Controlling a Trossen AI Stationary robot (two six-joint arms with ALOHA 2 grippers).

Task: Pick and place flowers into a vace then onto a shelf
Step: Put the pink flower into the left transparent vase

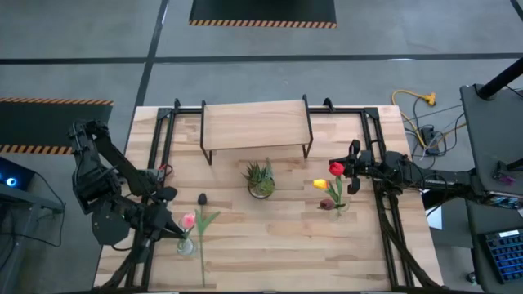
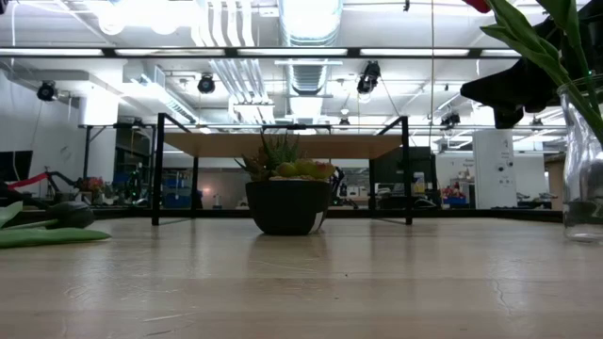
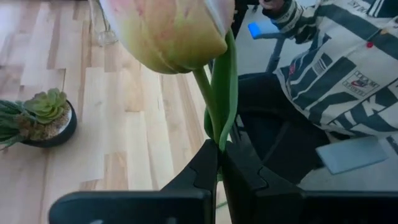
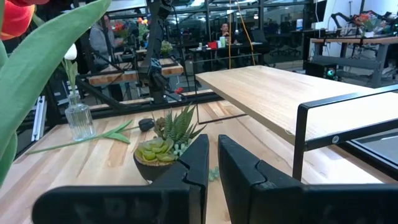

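My left gripper (image 1: pixel 175 233) is shut on a pink-white tulip (image 1: pixel 189 220) standing above a small glass vase (image 1: pixel 186 245) near the table's front left. The right wrist view shows its stem rising from that vase (image 4: pixel 78 121). A dark maroon tulip (image 1: pixel 202 198) lies flat on the table beside it. A second vase (image 2: pixel 584 160) at the right holds red (image 1: pixel 336 168), yellow (image 1: pixel 320 184) and maroon (image 1: pixel 327 204) tulips. My right gripper (image 1: pixel 353 173) waits beside them, shut on nothing. The shelf (image 1: pixel 256 124) stands at the far middle. My left gripper pinches the tulip's stem (image 3: pixel 217 134), with a leaf alongside, between its two fingers a short way below the head (image 3: pixel 168 31). The fingers come from the table's left, slanting slightly down, and lie across the stem. The flower stands upright; my fingers hide its lower stem.
A dark pot with a spiky plant and succulents (image 1: pixel 260 180) sits mid-table in front of the shelf. Black frame rails (image 1: pixel 384 237) run along both sides. A person in a patterned top (image 3: pixel 336 62) is just beyond the table's near edge. Bare wood lies between the pot and the near edge.
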